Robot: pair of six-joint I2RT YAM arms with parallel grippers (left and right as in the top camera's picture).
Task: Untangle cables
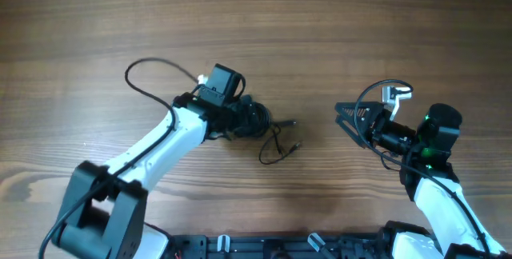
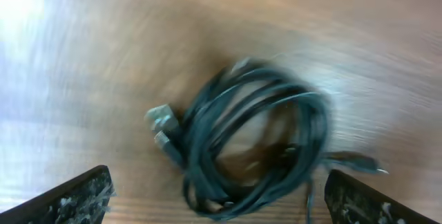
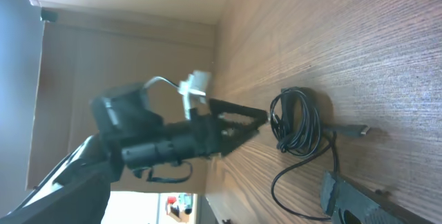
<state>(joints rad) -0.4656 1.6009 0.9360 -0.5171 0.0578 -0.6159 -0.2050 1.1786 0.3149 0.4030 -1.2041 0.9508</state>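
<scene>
Two dark fingertips [image 2: 76, 198] of the left gripper [image 2: 221, 199] sat at the bottom corners of its wrist view, spread wide with nothing clamped between them. The cables [image 2: 200, 141] lay just ahead of that gap as a loose coil of thin black strands, flat on the wooden table [image 1: 320, 19]. The picture was too blurred to show whether either fingertip touched a strand. Two pale plugs [image 2: 162, 122] stuck out on one side of the coil, and a single dark plug [image 2: 360, 160] trailed from the opposite side.

From overhead, the left gripper hung right over the coil and hid most of it. One slack loop [image 1: 274, 150] ran out from the coil toward the table's near edge, and a short end pointed toward the right arm.

Well apart from the coil, the right gripper [image 1: 344, 121] pointed at it with its fingers spread wide and holding nothing. In the right wrist view the coil lay beside the left gripper's fingers.
</scene>
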